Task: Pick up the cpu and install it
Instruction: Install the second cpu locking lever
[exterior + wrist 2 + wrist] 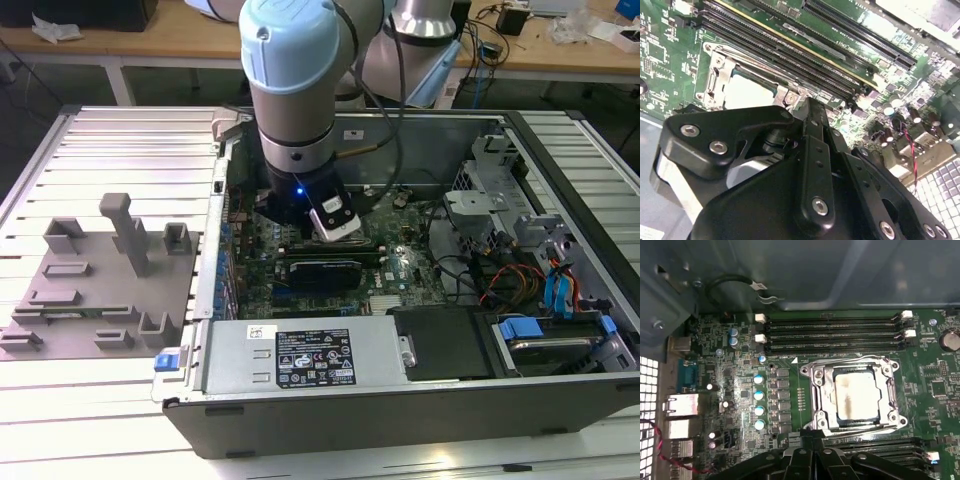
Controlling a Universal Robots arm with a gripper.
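Note:
The cpu (856, 396), a square chip with a smeared silvery-white lid, lies flat inside the metal socket frame (816, 390) on the green motherboard (740, 390). In the second wrist view the cpu (747, 92) shows just beyond my black gripper (810, 107). My gripper (813, 454) hovers over the board beside the socket, above a bank of memory slots. Its fingers are pressed together with nothing between them. In the exterior view the arm reaches down into the open computer case (400, 400).
Memory slots (832, 332) run along both sides of the socket. A grey fixture plate with upright blocks (120, 235) lies on the exterior view's left. The power supply (300, 355), loose cables (500, 280) and drive cage (560, 330) crowd the case.

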